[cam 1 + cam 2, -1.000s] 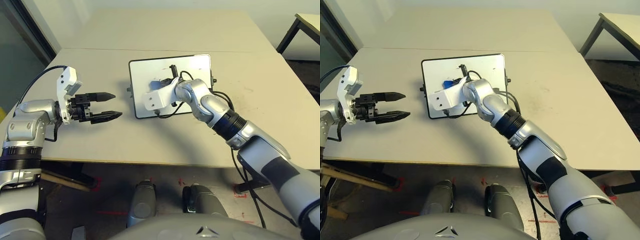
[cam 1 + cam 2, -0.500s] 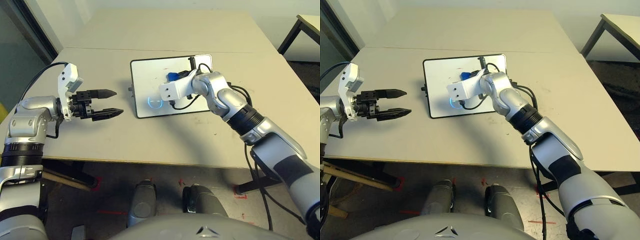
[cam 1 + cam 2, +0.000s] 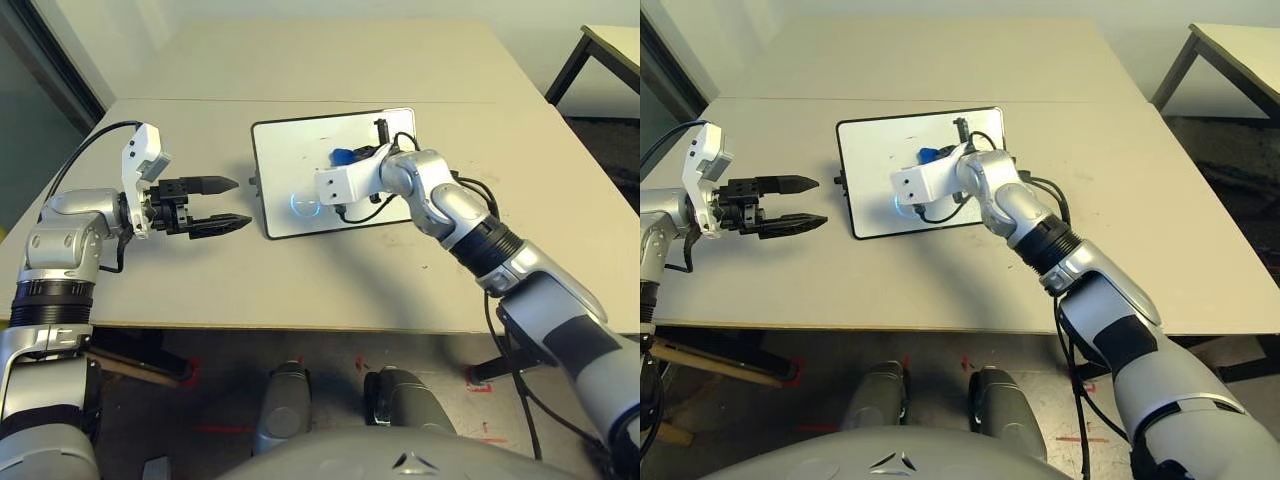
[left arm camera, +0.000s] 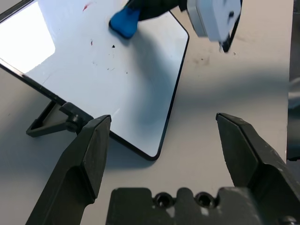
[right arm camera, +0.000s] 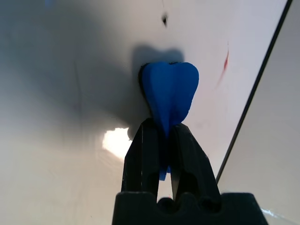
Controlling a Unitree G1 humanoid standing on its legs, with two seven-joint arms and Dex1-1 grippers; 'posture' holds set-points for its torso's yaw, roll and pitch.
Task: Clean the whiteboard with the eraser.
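Note:
The whiteboard [image 3: 290,160] stands tilted at mid-table, glossy white in a thin black frame, with a few small black and red marks [image 5: 226,61] on it. My right gripper [image 3: 350,158] is shut on the blue eraser [image 3: 342,156], which is pressed against the board's far middle part. The right wrist view has the eraser [image 5: 169,91] pinched between the two fingers [image 5: 140,154], its free end flat on the board. My left gripper [image 3: 240,202] hovers open over the table just left of the board, holding nothing. The left wrist view looks between its fingers at the board's corner [image 4: 154,150].
The beige table [image 3: 300,280] has bare room in front of and to the right of the board. A second tabletop [image 3: 330,55] joins behind. Another table's corner [image 3: 610,45] stands at the far right. A black cable [image 3: 470,185] loops beside my right arm.
My right gripper has swept the eraser from just left of the board's centre toward its far middle, then held about still. The left gripper has hardly moved. The camera shifted slightly.

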